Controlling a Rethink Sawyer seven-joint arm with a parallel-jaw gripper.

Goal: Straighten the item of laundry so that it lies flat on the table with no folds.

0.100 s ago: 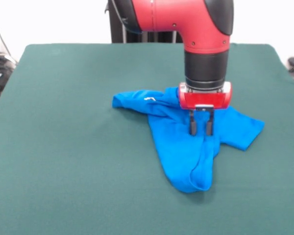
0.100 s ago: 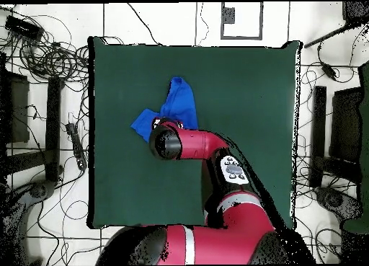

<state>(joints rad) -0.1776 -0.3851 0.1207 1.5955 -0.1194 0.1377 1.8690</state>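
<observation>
One blue shirt [image 1: 186, 142] lies crumpled mid-worktop [image 1: 63, 147] in the front view; the tool [image 1: 201, 128] stands over it, fingers narrowly apart, tips at the cloth. Overhead, the arm [image 2: 194, 144] hides part of the shirt [image 2: 180, 101].

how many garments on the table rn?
1. A blue T-shirt, crumpled near the middle of the green table, directly under the open claw. The arm covers part of it from overhead, though nothing suggests a second item.
</observation>
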